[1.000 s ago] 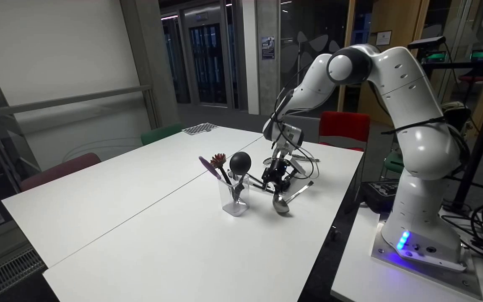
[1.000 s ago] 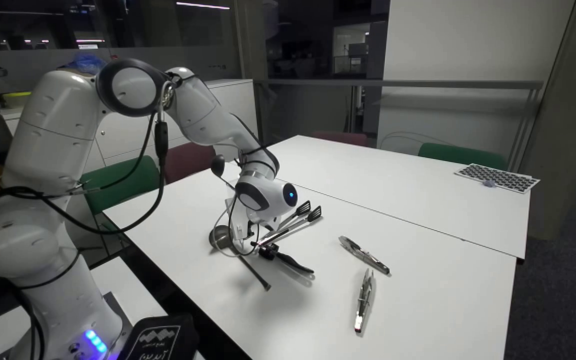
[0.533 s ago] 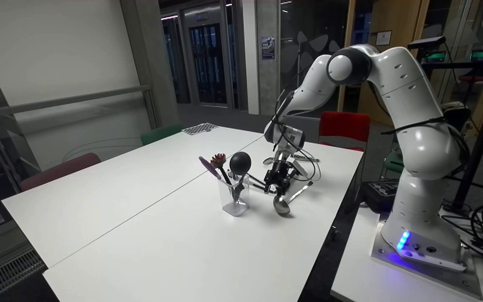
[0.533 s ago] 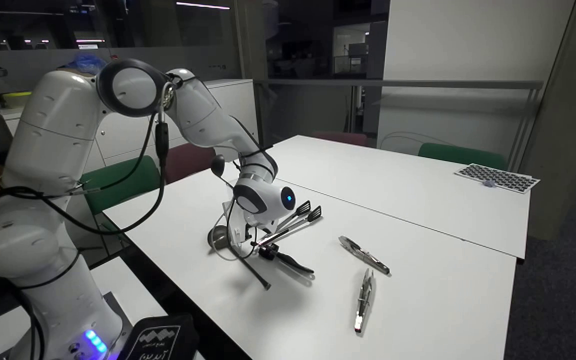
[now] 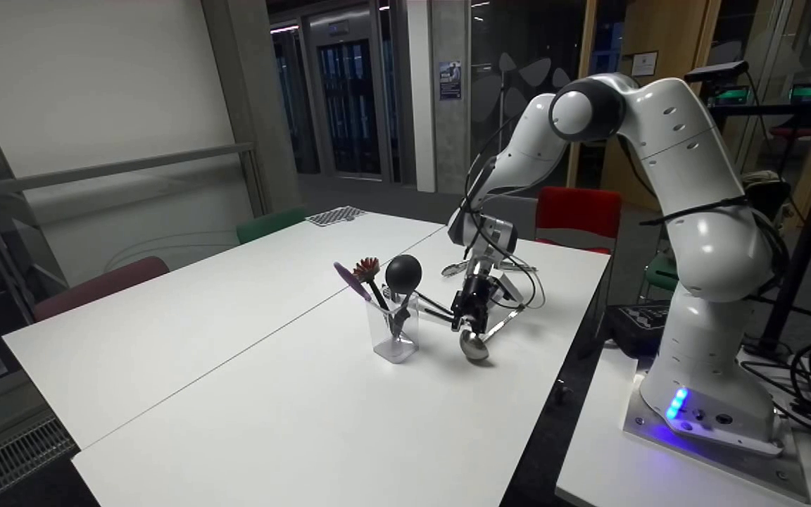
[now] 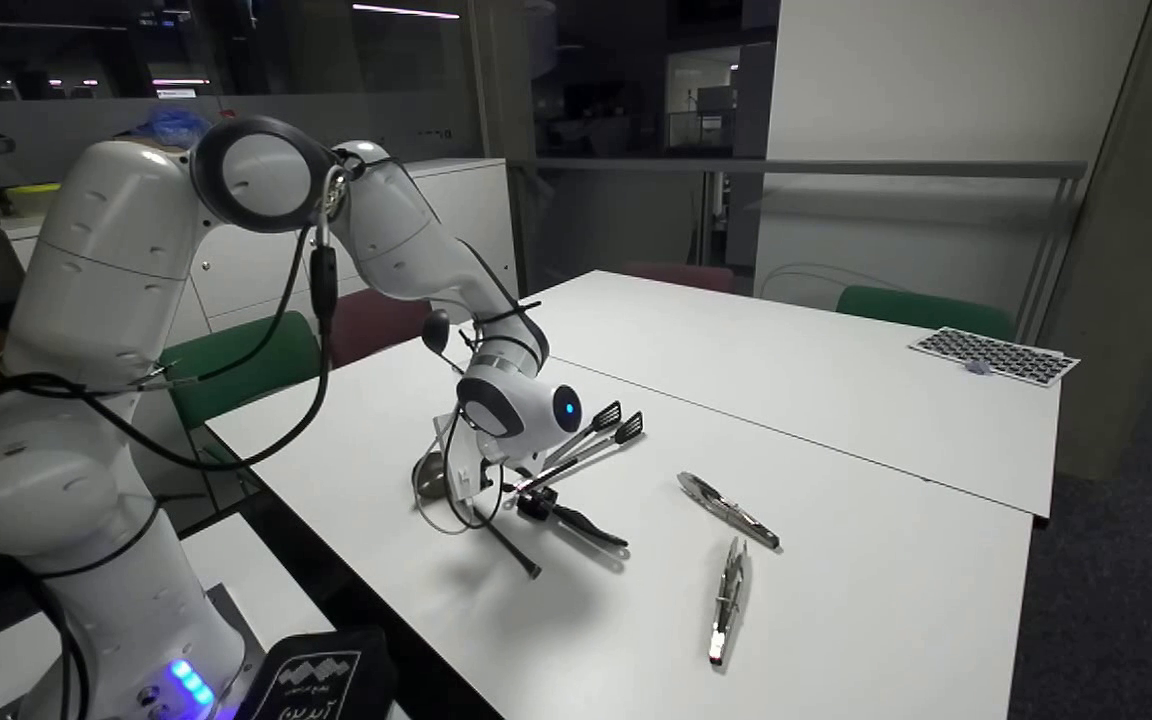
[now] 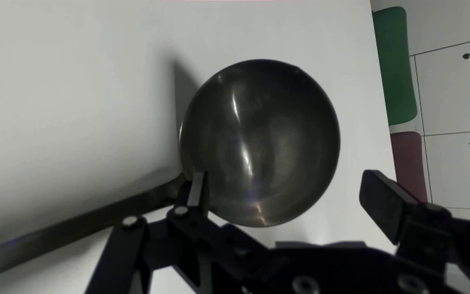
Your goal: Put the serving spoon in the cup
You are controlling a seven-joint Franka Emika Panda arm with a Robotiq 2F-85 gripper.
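Wrist view: green chair (image 7: 396, 67) between table (image 7: 67, 90) and cabinets (image 7: 455, 96).

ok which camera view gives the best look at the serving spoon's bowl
The wrist view: the serving spoon's bowl shows there large and close up, with only a fingertip overlapping its lower left edge. Both exterior views show it much smaller: just below the gripper, or partly behind a white bracket.

In an exterior view, the serving spoon (image 5: 475, 346) lies right of the cup (image 5: 382, 334).
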